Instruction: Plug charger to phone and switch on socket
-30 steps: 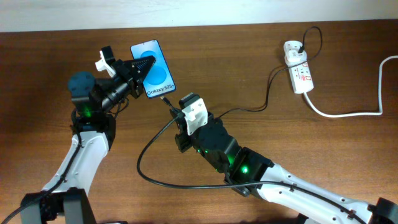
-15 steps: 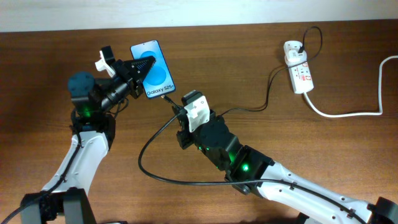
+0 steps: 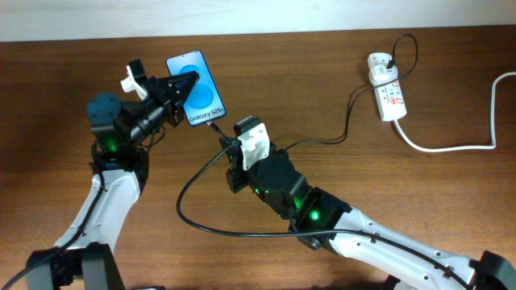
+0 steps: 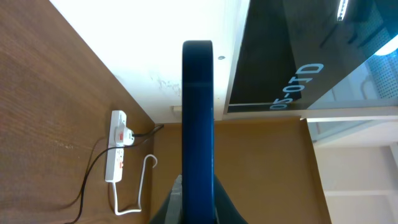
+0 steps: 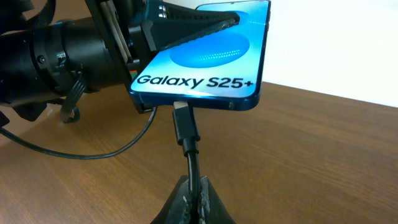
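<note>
Dark brown wood makes up the table (image 3: pixel 403 201), with a pale wall behind its far edge. Over the left part of it, the left gripper (image 3: pixel 187 82) clamps the phone (image 3: pixel 205 101) across its faces, one black finger (image 5: pixel 186 31) lying over the lit blue screen. The phone is held off the wood and tilted, "Galaxy S25+" readable near its lower edge. From the left wrist it appears edge-on, a thin blue slab (image 4: pixel 198 124) rising between the fingers.

Just below and to the right of it, the right gripper (image 3: pixel 228 143) pinches the charger (image 3: pixel 189 217) close behind its small black plug tip (image 5: pixel 185 127), the fingers closed tight on the cable. The tip meets the phone's lower edge at the port; how deep it sits, I can't tell. The cable loops wide across the table in front of the right arm.

Well apart, at the far right, the socket (image 3: pixel 387 93) lies flat. A white plug block (image 3: pixel 379 63) fills its far outlet, a black cable leaving it, and the thick white lead (image 3: pixel 451 147) curls off to the right. Its red switches are too small to read.
</note>
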